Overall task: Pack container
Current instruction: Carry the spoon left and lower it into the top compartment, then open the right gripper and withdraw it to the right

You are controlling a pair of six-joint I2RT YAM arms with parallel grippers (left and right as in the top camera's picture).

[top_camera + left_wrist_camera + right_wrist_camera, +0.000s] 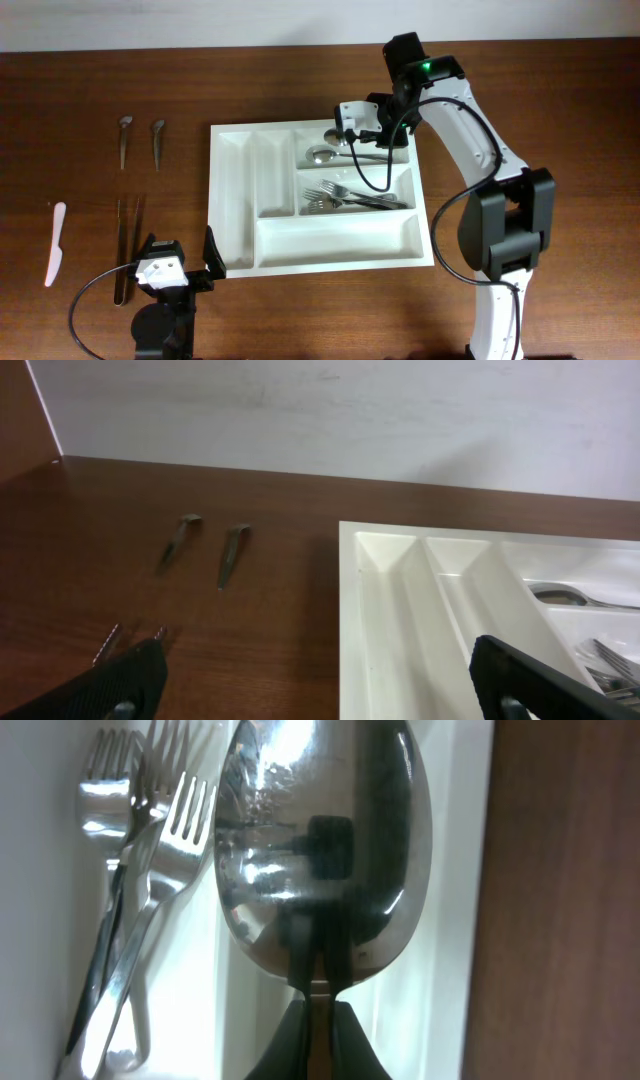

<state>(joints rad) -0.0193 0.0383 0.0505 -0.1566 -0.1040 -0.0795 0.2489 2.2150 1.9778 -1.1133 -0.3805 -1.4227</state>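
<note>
While the brown table (100,80) is spread across the overhead frame, the white container (340,240) is set in its middle. At lower left, the left gripper (330,692) is held wide apart. At upper middle, the right gripper (318,1010) is clamped on a spoon (320,850) over the container.

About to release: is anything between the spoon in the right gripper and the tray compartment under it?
Nothing visible blocks it. The right gripper holds the spoon over the cutlery tray's far compartment, where another spoon already lies.
</note>
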